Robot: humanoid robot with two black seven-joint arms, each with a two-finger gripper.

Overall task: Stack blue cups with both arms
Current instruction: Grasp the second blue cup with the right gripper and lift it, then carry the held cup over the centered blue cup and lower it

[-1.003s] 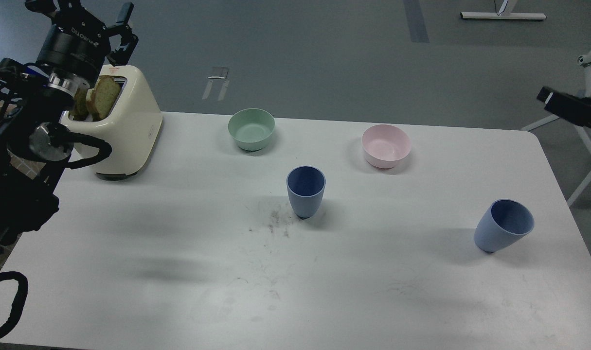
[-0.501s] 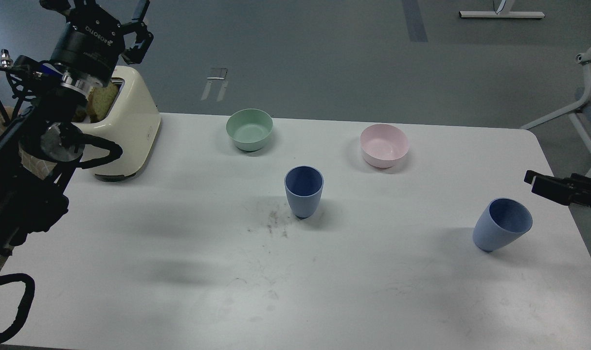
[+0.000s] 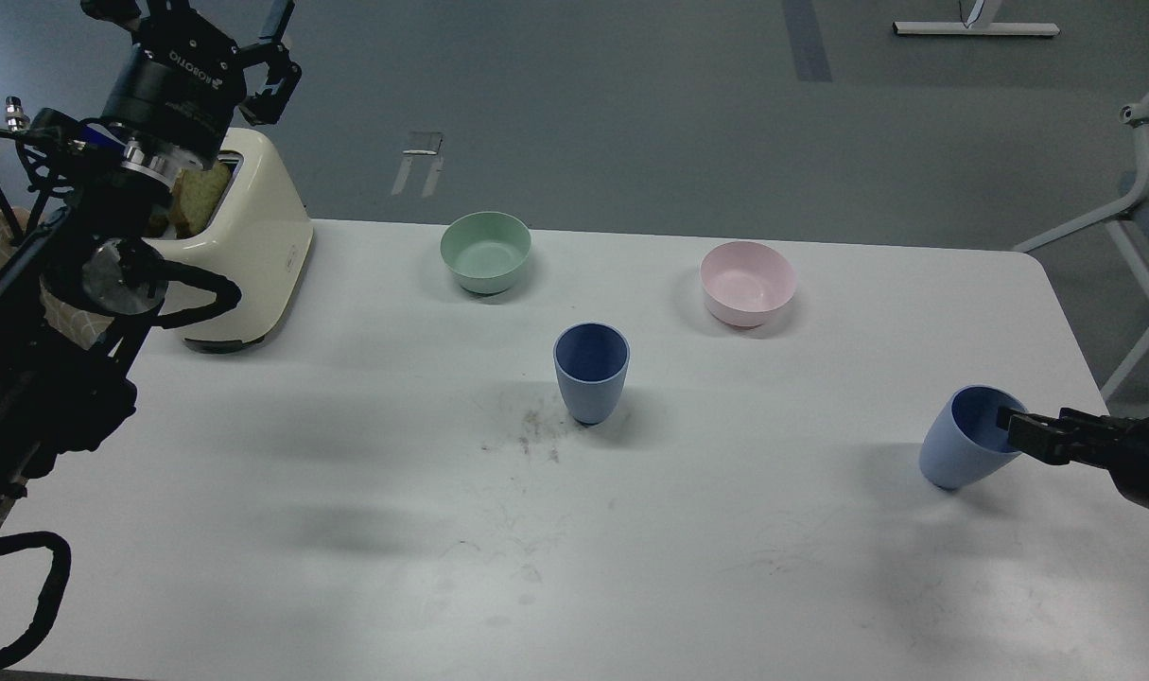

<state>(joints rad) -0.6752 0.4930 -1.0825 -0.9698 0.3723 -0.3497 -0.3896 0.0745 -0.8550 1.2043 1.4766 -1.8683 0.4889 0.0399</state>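
One blue cup [image 3: 590, 374] stands upright at the middle of the white table [image 3: 347, 492]. The other blue cup [image 3: 966, 443] stands upright near the right edge, its mouth facing up. My right gripper [image 3: 1020, 430] comes in low from the right, and its dark tip is at that cup's rim. Its fingers cannot be told apart. My left gripper [image 3: 196, 19] is raised at the far left above the toaster, fingers spread and empty, far from both cups.
A cream toaster [image 3: 248, 255] with bread slices stands at the back left under my left arm. A mint-green bowl [image 3: 485, 251] and a pale pink bowl [image 3: 747, 282] sit at the back of the table. Dark scuffs mark the table beside the middle cup.
My right gripper has come down and leftward from the right edge to the rim of the right cup. My left gripper rose slightly above the toaster. The cups have not moved.
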